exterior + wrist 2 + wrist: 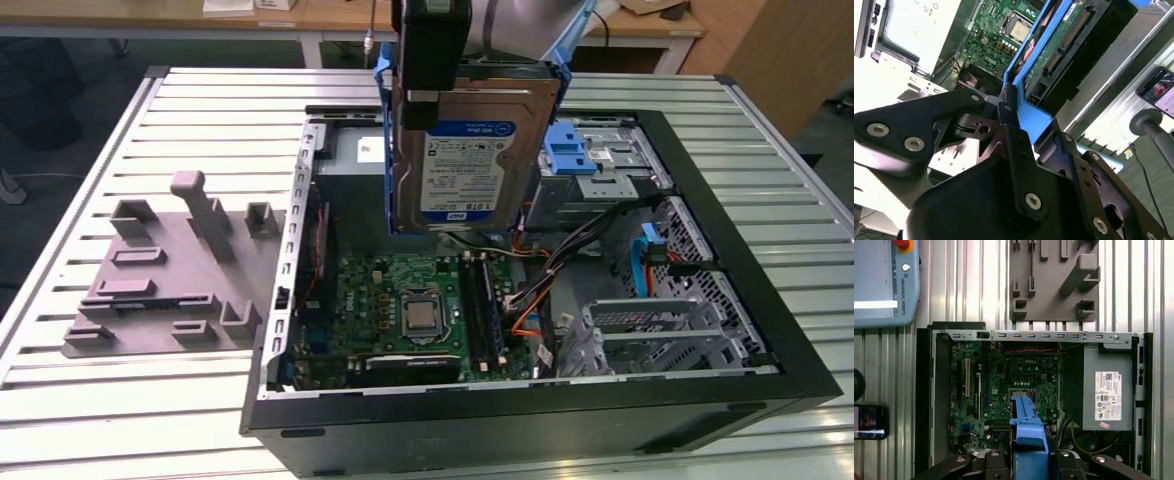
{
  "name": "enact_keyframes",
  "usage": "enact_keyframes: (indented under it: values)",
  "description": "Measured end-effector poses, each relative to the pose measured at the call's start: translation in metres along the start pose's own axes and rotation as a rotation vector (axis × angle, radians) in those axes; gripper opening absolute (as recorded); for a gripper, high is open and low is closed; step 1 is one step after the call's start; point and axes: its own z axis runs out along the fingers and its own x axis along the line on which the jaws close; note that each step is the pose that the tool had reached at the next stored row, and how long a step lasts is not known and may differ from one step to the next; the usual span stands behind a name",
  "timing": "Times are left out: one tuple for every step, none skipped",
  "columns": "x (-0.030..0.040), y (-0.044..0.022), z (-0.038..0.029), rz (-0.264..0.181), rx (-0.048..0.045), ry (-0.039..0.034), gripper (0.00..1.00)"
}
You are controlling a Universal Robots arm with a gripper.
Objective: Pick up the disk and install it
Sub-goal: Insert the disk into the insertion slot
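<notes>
Blue plastic frames the disk [470, 150], which is held upright over the open computer case [747, 380]. In the first wrist view it is seen above the green circuit board [1004, 385], well apart from the case walls on either side. The gripper [1009, 115] is clenched on the edge of the disk's blue frame. Inside the case are housed the circuit board, a grey power box [1106, 390] marked with a white sticker, and a silver cage [594, 170] fitted with a blue latch, near the disk on the exterior view's right. A blue-and-white label is carried on the disk's face. A grey moulded plate [160, 270] is laid on the slatted table [107, 420] beside the case.
</notes>
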Motion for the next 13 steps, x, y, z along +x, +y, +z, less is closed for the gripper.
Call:
enact_keyframes:
  values:
    - [0.0000,0.0000,0.0000,0.000,0.0000,0.0000,0.36]
    - [0.0000,0.0000,0.0000,0.000,0.0000,0.0000,0.36]
    - [0.0009,0.0000,0.0000,0.000,0.0000,0.0000,0.36]
    - [0.0010,0.0000,0.0000,0.000,0.0000,0.0000,0.36]
    - [0.0012,0.0000,0.0000,0.000,0.0000,0.0000,0.36]
    - [0.0014,0.0000,0.0000,0.000,0.0000,0.0000,0.36]
    - [0.0015,0.0000,0.0000,0.000,0.0000,0.0000,0.36]
    - [0.0015,0.0000,0.0000,0.000,0.0000,0.0000,0.36]
    - [0.0017,0.0000,0.0000,0.000,0.0000,0.0000,0.36]
    - [0.0017,0.0000,0.0000,0.000,0.0000,0.0000,0.36]
    - [0.0019,0.0000,0.0000,0.000,0.0000,0.0000,0.36]
    - [0.0022,0.0000,0.0000,0.000,0.0000,0.0000,0.36]
    - [0.0023,0.0000,0.0000,0.000,0.0000,0.0000,0.36]
